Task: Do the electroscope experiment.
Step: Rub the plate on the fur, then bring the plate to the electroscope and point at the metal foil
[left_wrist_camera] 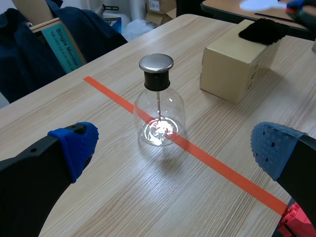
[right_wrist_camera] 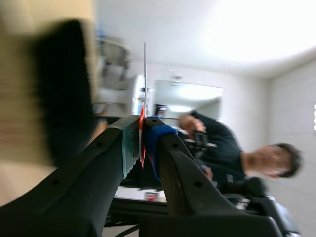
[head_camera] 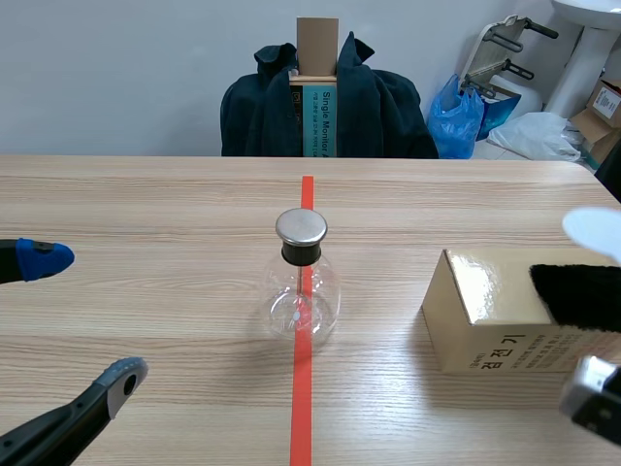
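Right of flask [head_camera: 302,282] and apart from it, box [head_camera: 485,320] with black cloth [head_camera: 579,296] on top; flask upright mid-table on tape line [head_camera: 302,413], cap up, rod vertical; left gripper [left_wrist_camera: 174,146] spread wide facing it; right gripper [right_wrist_camera: 143,134] pinching thin white disc [head_camera: 593,232].

The electroscope flask [head_camera: 301,301] is clear glossy glass, its cap [head_camera: 301,226] smooth brushed metal. The table [head_camera: 146,223] is matt wood grain, the box [head_camera: 485,320] glossy card under fuzzy black cloth [head_camera: 577,296]; my right gripper [right_wrist_camera: 143,136] pinches a smooth disc [head_camera: 594,231].
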Tool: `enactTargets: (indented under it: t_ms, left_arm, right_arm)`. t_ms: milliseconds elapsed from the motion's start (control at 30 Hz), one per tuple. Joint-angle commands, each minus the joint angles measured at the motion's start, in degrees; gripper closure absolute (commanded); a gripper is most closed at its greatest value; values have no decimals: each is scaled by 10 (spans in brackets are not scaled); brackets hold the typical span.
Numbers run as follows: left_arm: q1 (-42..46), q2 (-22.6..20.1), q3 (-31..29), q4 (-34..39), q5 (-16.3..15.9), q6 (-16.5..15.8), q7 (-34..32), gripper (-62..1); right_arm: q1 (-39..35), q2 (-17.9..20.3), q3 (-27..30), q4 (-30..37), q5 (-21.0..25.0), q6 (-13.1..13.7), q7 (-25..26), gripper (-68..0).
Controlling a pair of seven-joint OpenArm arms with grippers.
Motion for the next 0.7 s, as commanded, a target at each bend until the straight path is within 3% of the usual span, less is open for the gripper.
enactTargets:
  t_ms: [0, 133, 267, 367, 600, 667]
  left_arm:
    - [-2, 0, 3, 3, -5, 2, 1, -623]
    - [-21, -10, 3, 1, -6, 3, 45, -601]
    - [-52, -21, 4, -14, -20, -2, 86, -337]
    - [-78, -30, 4, -32, -20, -4, 108, -213]
    - [-151, -38, 8, -113, -24, -29, 121, -40]
    - [-179, -38, 20, -142, -24, -44, 119, -30]
  right_arm:
    - [3, 22, 5, 40, 16, -35, -10, -8]
    - [4, 49, 7, 106, 47, -35, -31, -8]
    - [5, 70, 9, 166, 73, -35, -33, -8]
    - [9, 80, 9, 206, 90, -35, -33, -8]
    - [32, 84, 7, 265, 101, -34, -31, -8]
    - [37, 84, 7, 277, 108, -17, -30, -8]
